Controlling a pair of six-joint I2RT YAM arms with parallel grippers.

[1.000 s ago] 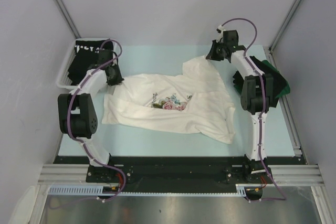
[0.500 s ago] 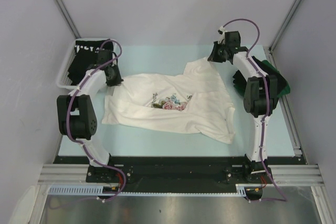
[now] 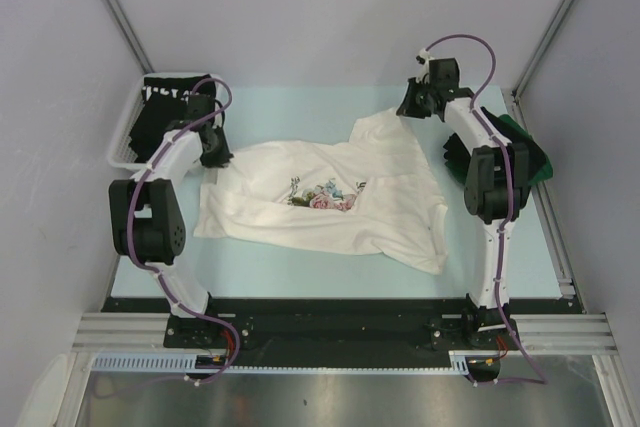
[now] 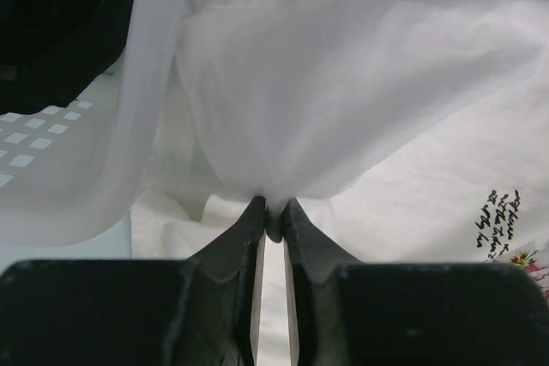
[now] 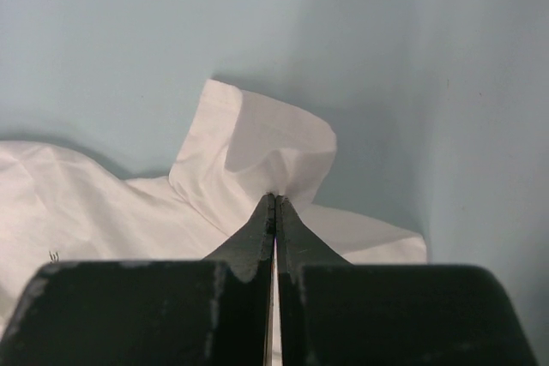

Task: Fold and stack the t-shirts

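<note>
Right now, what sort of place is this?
Probably a lab test cell for robot laundry folding: a left arm and right arm bolted to a rail at the table edge, plain grey walls boxing it in, a tee spread out near a basket of dark clothes.

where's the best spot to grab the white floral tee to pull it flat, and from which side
Probably its outer edges, coming in from the sides. The white floral tee lies rumpled and wide left to right, so raised folds at its ends pinch easily. The left end effector pinches the edge beside the basket, the right end effector a far-right flap.
</note>
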